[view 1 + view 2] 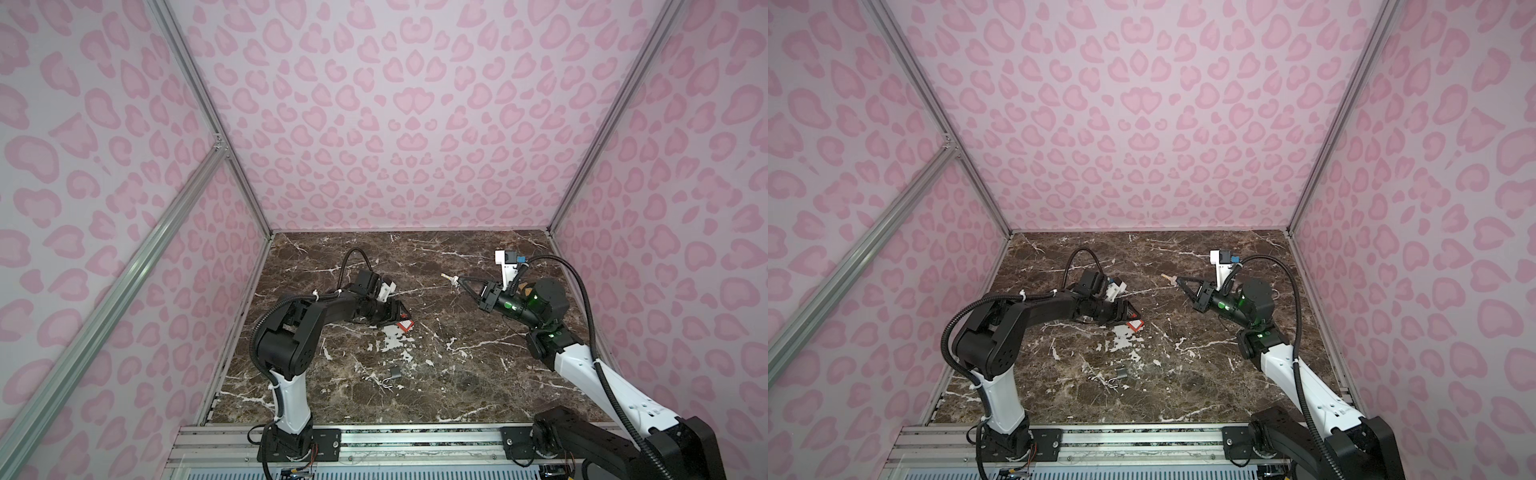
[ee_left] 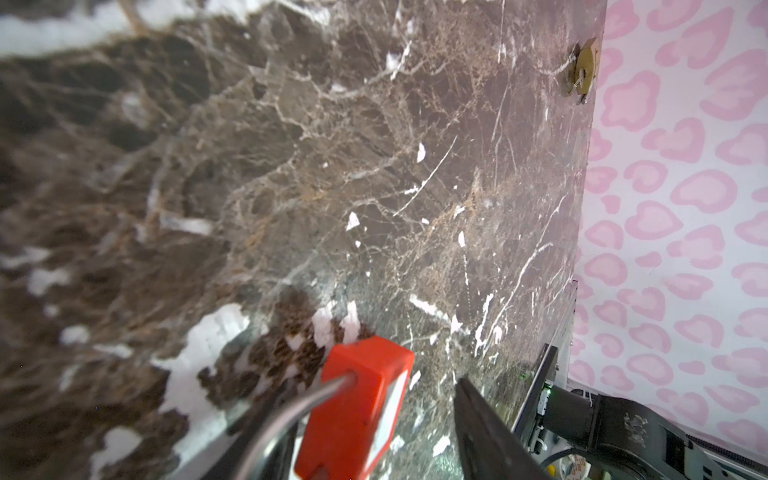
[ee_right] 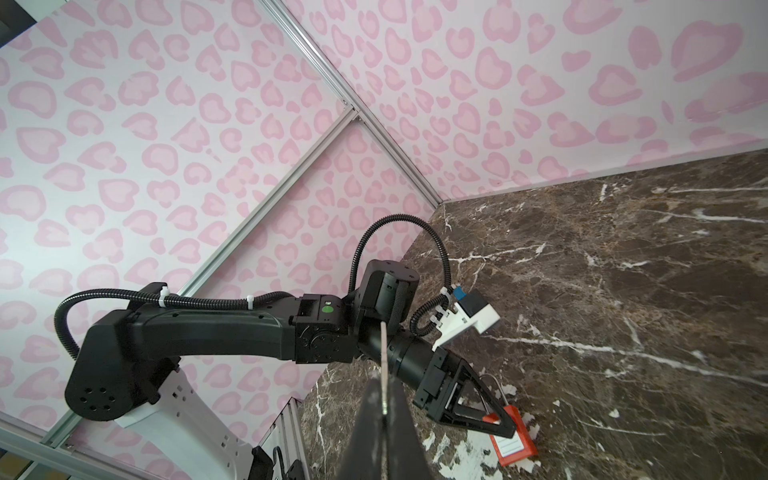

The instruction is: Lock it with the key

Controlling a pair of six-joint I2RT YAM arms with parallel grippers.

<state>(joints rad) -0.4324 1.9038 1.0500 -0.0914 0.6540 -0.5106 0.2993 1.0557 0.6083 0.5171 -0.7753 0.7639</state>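
Padlock (image 2: 357, 403) lies between parted left fingers (image 2: 482, 419); right fingers (image 3: 365, 428) pinch the key (image 3: 384, 349).

- You have bare brown marble counter (image 1: 457, 374) across the far middle and front right.
- The red plastic padlock (image 1: 405, 325) and a small dark metal padlock (image 1: 394, 372) block the centre-left.
- The pale metal key (image 1: 446, 276) in your right gripper (image 1: 456, 282) juts inward.

You are in a lab test booth, not a home: pink spotted panels (image 1: 395, 104) on aluminium struts (image 1: 124, 280) box in a marble-print surface (image 1: 457, 386); left arm (image 1: 291, 332) and right arm (image 1: 582, 365) are bolted to a metal rail (image 1: 415, 440).
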